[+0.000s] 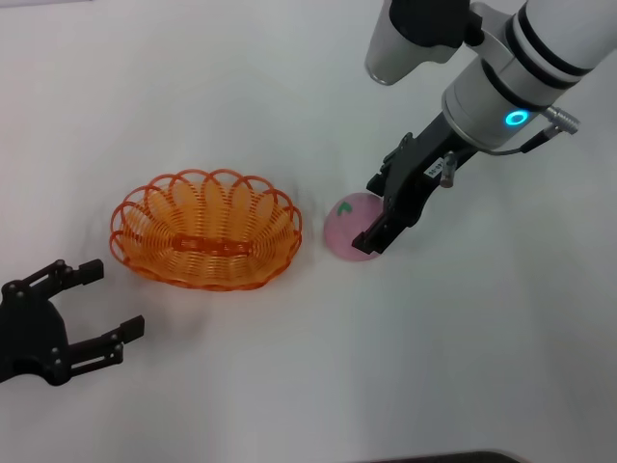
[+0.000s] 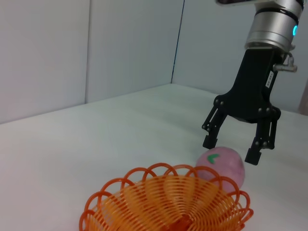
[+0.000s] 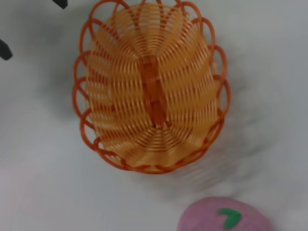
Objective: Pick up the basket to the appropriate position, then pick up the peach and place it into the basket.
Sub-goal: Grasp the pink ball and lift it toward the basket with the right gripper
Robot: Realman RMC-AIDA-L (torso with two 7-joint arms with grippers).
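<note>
Right gripper (image 1: 384,214) hangs directly over the peach (image 1: 349,227), fingers spread and straddling it, not yet touching (per left wrist view). Peach sits mid-table, just right of the basket (image 1: 204,230). Left gripper (image 1: 92,304), spread, idles near the table's front-left corner.

The plain white table (image 1: 289,376) carries 2 things directly on its surface, the orange basket (image 1: 204,230) left of centre and the pink peach (image 1: 349,229) resting just beside it at the basket's 3 o'clock, the two apart.
</note>
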